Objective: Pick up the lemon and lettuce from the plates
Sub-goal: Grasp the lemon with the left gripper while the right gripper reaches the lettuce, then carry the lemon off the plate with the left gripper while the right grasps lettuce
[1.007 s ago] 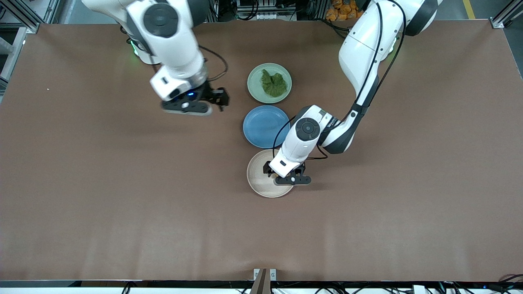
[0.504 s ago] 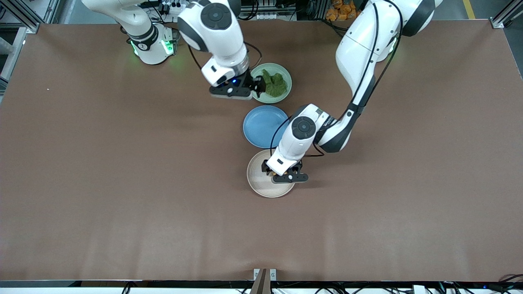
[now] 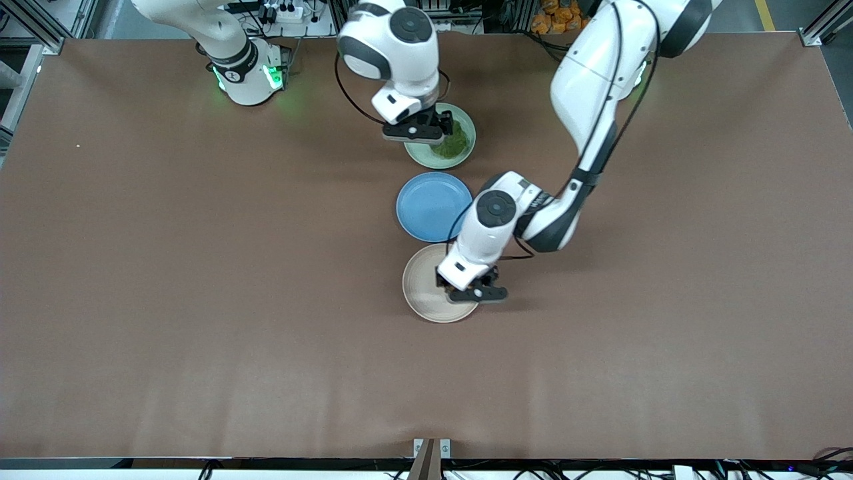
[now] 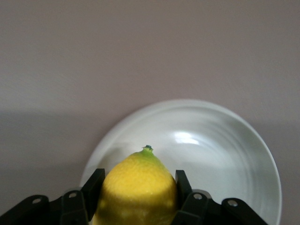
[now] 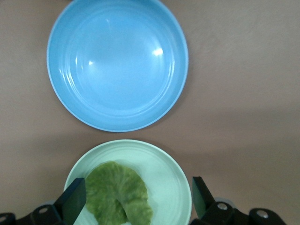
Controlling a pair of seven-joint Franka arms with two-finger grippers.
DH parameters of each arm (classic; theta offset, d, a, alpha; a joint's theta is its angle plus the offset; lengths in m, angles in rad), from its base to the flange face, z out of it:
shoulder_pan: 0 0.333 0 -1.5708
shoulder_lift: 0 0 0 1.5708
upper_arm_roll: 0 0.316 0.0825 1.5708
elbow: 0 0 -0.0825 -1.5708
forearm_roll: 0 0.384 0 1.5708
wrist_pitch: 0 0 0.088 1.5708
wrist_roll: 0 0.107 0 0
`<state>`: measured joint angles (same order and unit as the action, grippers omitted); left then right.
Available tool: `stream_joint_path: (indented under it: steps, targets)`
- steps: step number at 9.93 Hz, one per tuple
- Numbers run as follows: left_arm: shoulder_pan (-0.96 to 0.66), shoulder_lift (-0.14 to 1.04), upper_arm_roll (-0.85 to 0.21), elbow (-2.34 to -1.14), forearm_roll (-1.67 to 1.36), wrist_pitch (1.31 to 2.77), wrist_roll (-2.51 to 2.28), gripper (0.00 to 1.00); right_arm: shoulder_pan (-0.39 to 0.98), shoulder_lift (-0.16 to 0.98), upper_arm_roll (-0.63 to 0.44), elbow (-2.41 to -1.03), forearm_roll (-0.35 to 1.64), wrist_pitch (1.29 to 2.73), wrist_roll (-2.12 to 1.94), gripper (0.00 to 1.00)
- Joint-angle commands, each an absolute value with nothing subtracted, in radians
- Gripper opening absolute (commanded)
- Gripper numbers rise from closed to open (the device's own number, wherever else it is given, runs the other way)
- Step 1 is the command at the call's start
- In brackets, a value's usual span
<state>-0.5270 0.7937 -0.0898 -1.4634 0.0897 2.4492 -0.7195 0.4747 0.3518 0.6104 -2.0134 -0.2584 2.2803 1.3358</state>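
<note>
Two claws are at work: the left claw (image 4: pixel 138 199) pinches the lemon (image 4: pixel 138 190) over the beige plate (image 3: pixel 423 293), while the right claw (image 5: pixel 138 199) hangs spread wide well above the lettuce (image 5: pixel 117 192) on the mint plate (image 5: pixel 164 173), fingers (image 5: pixel 72 199) apart.
</note>
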Motion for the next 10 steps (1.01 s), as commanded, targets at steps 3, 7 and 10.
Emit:
stream_joint_path:
  steps: [3, 7, 10]
  targets:
    - [-0.289, 0.540, -0.129, -1.502, 0.043, 1.987, -0.348, 0.00, 0.532, 0.488, 0.615, -1.991, -0.437, 2.315, 1.497, 1.00]
    - [-0.133, 0.577, -0.126, -1.650, 0.052, 2.029, -0.334, 0.00, 0.560, 0.584, 0.640, -1.973, -0.598, 2.359, 1.675, 1.00]
    - [-0.049, 0.612, -0.126, -1.710, 0.052, 2.161, -0.262, 0.00, 0.575, 0.615, 0.667, -1.968, -0.610, 2.359, 1.707, 1.00]
